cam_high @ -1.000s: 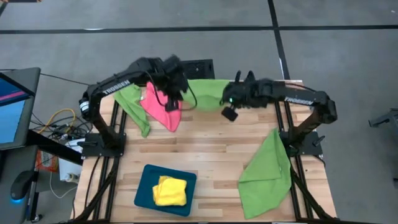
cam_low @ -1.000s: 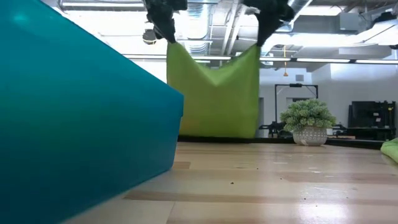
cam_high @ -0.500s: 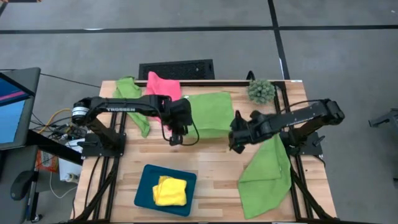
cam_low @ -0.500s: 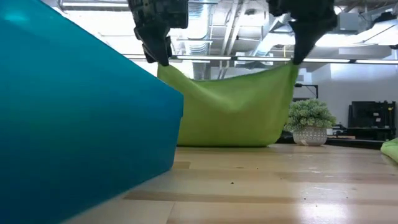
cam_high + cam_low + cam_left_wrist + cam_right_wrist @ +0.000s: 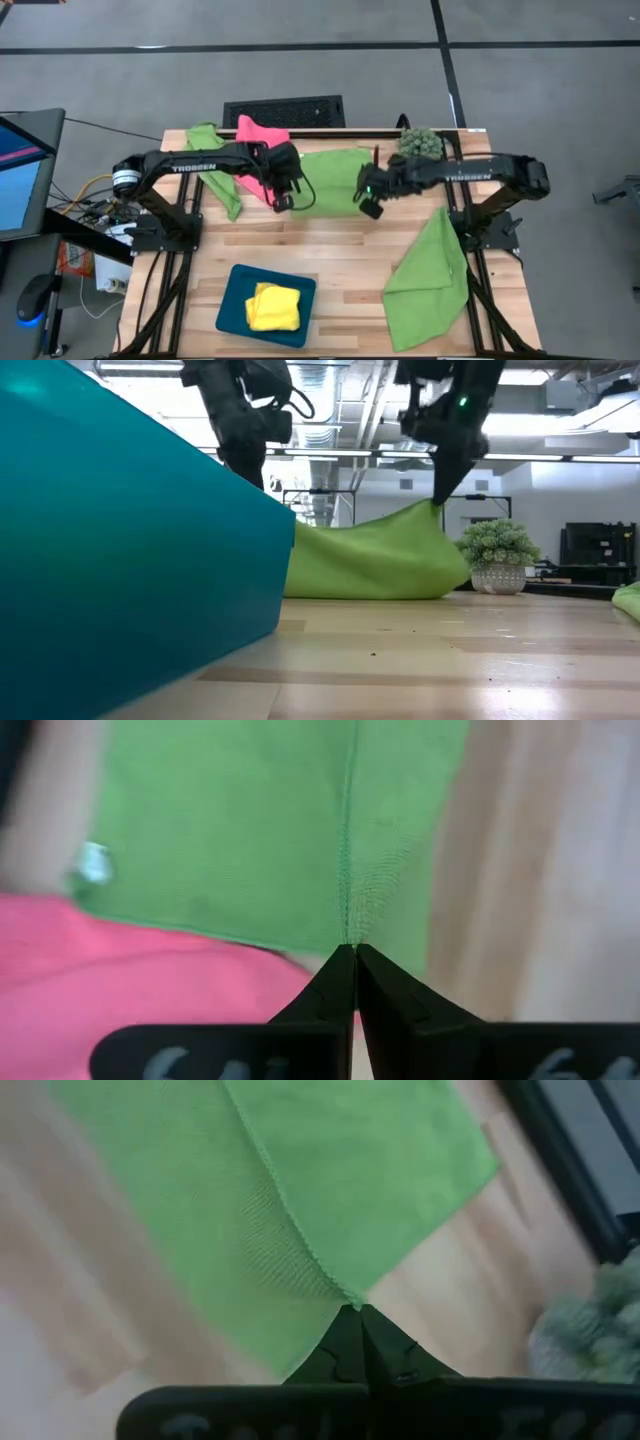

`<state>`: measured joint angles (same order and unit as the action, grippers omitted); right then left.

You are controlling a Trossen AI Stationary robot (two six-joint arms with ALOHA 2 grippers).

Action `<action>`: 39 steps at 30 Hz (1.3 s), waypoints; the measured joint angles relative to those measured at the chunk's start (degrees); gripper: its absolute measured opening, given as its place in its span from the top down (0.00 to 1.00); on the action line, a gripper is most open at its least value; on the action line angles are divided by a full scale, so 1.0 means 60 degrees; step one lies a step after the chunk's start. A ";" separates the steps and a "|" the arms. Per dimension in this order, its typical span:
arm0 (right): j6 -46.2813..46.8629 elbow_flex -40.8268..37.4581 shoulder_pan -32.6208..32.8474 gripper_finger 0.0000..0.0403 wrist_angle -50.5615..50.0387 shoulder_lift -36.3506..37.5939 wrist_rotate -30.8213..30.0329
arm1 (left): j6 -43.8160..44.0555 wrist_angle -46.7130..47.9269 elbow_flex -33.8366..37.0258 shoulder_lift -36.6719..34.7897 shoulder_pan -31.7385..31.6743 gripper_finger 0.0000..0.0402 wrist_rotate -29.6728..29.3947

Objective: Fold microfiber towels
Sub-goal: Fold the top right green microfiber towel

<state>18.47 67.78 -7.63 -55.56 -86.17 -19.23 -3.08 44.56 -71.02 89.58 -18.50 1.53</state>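
Left gripper (image 5: 283, 201) is pinched tight on one corner of the green towel (image 5: 335, 178), right at the near-left corner of that cloth, and the left wrist view shows the two dark fingers (image 5: 330, 990) pressed together on the hem. Right gripper (image 5: 368, 203) is clamped just as tight on the towel's near-right corner; from the low view its tip (image 5: 437, 495) lifts that corner into a peak while the rest of the cloth sags down to the table (image 5: 340, 245). Whether the left corner is off the wood is hard to call, since the teal tray (image 5: 130, 550) blocks it there.

Out from the green towel: the pink towel (image 5: 256, 150) lies touching its left edge, partly under the left arm. Further left of that, another green cloth (image 5: 212, 165) drapes over the table's edge. The plant (image 5: 420, 143) sits just beside the green towel's far-right corner. Nearer the front and to the right, a large green towel (image 5: 430, 275) lies crumpled. Front-left of the held towel, the tray holds a folded yellow towel (image 5: 273, 306).
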 joint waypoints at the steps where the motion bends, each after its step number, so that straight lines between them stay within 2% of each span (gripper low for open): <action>1: -0.0348 -0.0064 -0.0372 1.00 0.0096 0.0000 0.0025 | -0.0094 -0.0189 0.0000 0.0019 -0.0214 1.00 -0.0057; 8: -0.2347 -0.0664 -0.2633 1.00 0.1310 -0.0011 0.0865 | -0.0705 -0.1133 0.0030 0.0273 -0.1476 1.00 -0.0040; 15: -0.3201 -0.0948 -0.4073 1.00 0.2385 -0.0008 0.1695 | -0.0889 -0.1789 0.0272 0.0799 -0.2186 1.00 0.0466; 22: -0.3745 -0.1019 -0.4499 1.00 0.3132 -0.0680 0.2215 | -0.0813 -0.1960 0.0379 0.1195 -0.2576 1.00 0.0354; 27: -0.4015 -0.1022 -0.4506 1.00 0.3370 -0.1399 0.2201 | -0.0799 -0.2129 0.0379 0.1195 -0.2803 1.00 0.0195; 30: -0.4016 -0.1022 -0.4609 1.00 0.3588 -0.1479 0.2182 | -0.0849 -0.2097 0.0379 0.1195 -0.2913 1.00 0.0438; 34: -0.4012 -0.1019 -0.4761 0.98 0.3852 -0.1479 0.1751 | -0.0931 -0.2109 0.0380 0.1195 -0.2910 1.00 0.0374; 39: -0.4081 -0.1011 -0.5041 0.97 0.3923 -0.1479 0.1761 | -0.0952 -0.2452 0.0563 0.1187 -0.2914 1.00 0.0375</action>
<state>-6.02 61.71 -37.88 -32.03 -95.04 -8.67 -8.80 29.85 -67.65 96.71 -35.99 3.78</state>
